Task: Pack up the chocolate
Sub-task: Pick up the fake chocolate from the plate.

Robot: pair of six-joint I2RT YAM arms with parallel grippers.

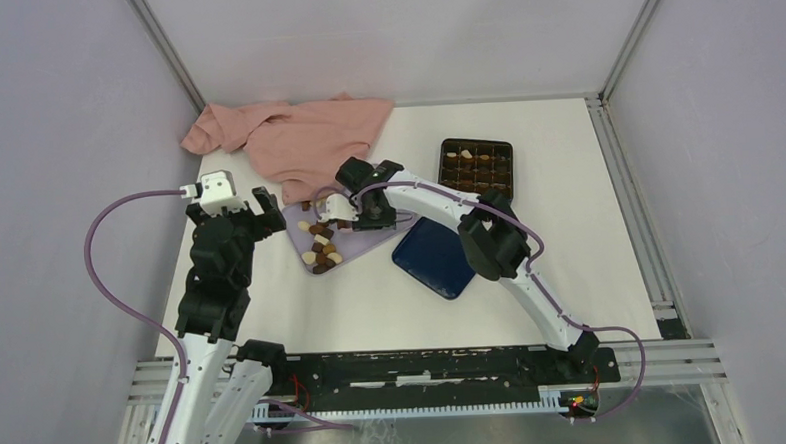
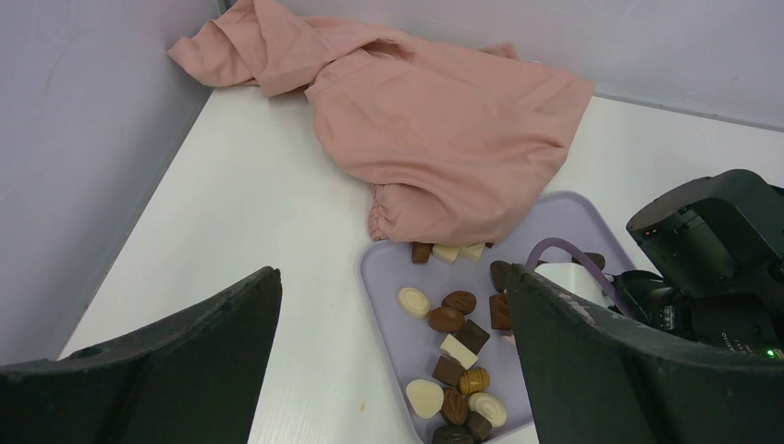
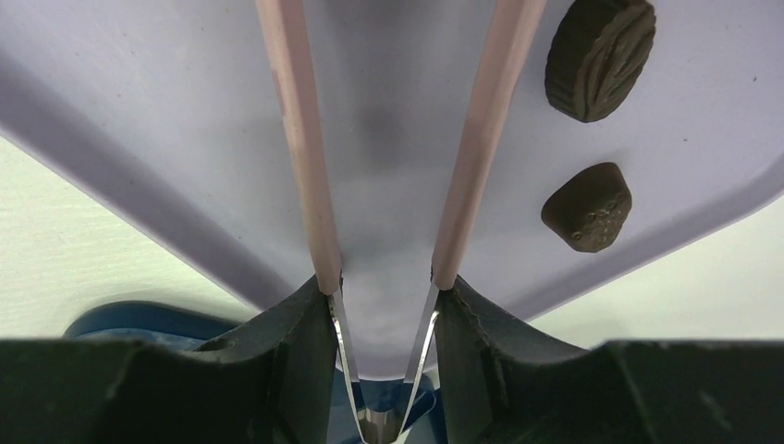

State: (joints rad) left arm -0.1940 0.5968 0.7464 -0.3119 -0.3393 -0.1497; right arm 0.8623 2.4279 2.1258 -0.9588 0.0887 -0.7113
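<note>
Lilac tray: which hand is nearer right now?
Right. The right hand, gripping tweezers, is directly over the lilac tray; the left hand, open, sits off the tray's left edge.

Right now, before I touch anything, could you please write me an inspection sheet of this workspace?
Surface: white table, no damage seen.
Job's things: chocolates loose on a lilac tray; a few in the dark box; blue lid flat near the tray.
Clutter: pink cloth covering the tray's far edge.
Grippers: left tool open, empty, left of the tray; right tool shut on tweezers over the tray.
Cables: purple cable loops from each arm.
Surroundings: grey walls; nothing else seen.
</note>
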